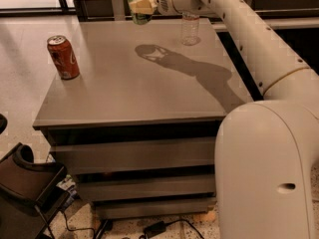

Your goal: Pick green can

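Green can [138,18] sits at the top of the view, clamped in the gripper [139,5] & held up in the air, clear of the table [129,93], over its far edge. We see one tan finger pad [144,5] pressed across the can's near side; the other finger is hidden behind it, so the gripper is closed on the can. Can looks roughly upright, its top cut off by the frame edge. The robot's white arm [239,29] comes in from the right, w/ its big base segment filling the lower right corner. The shadow of can & arm [164,56] falls on the tabletop, apart from the can itself. Red cola can [63,57] stands upright near the table's left edge, well apart from the gripper. Clear plastic bottle [190,30] stands upright at the far side, right of the green can & just below the arm. Under the tabletop we see drawer fronts [134,156]; a dark seat [30,188] sits bottom left & cables [159,227] lie on the floor.
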You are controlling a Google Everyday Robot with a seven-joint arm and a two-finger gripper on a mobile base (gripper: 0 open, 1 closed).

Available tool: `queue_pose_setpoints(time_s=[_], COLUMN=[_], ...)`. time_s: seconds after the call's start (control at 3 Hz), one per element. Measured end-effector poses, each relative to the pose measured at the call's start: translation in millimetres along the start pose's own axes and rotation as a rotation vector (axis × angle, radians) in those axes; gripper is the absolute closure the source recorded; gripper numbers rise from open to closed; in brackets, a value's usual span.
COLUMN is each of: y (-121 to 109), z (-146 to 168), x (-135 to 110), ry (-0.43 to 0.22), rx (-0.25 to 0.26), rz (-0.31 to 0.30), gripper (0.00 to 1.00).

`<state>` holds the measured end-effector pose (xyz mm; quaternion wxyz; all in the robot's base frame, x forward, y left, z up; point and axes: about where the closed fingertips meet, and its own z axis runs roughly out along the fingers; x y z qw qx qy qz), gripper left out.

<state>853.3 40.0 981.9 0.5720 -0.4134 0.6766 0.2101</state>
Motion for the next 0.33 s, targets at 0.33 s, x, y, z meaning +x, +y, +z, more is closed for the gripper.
queue_pose_setpoints(time_s=[0.33], y=[4.2], z=[-17.1], x=[-17.3], ry=[-0.031], rx=[0.004], rz=[-0.042], gripper=[1.00])
